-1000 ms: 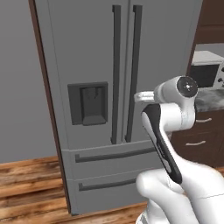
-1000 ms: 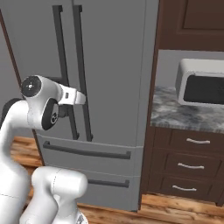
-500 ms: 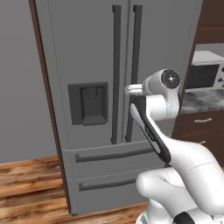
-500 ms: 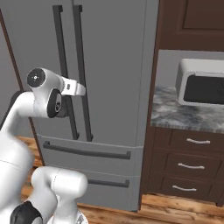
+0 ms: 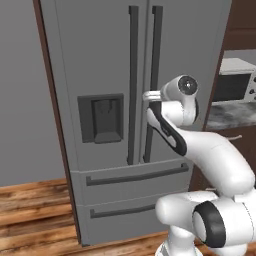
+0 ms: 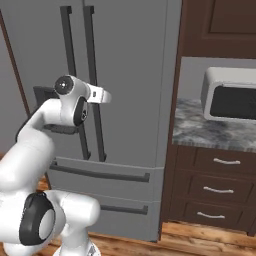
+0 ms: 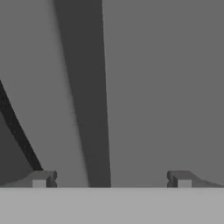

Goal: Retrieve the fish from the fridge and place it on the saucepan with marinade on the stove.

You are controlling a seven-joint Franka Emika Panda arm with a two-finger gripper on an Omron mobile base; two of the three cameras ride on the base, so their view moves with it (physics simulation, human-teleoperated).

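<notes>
Wooden floor and dark cabinets flank the fridge [image 5: 125,100], doors shut. Folded at the elbow, the arm levels its wrist at the right-hand door handle [image 5: 155,80]. The gripper [image 7: 111,177] sits close to it, fingers spread wide, grasping nothing. No readable writing anywhere.

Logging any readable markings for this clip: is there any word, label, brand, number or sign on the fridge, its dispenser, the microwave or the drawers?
None can be read.
fridge: plain grey doors, no text.
dispenser panel: dark, no lettering.
microwave: no brand or digits visible.
cabinet drawers: handles only, no labels.
</notes>
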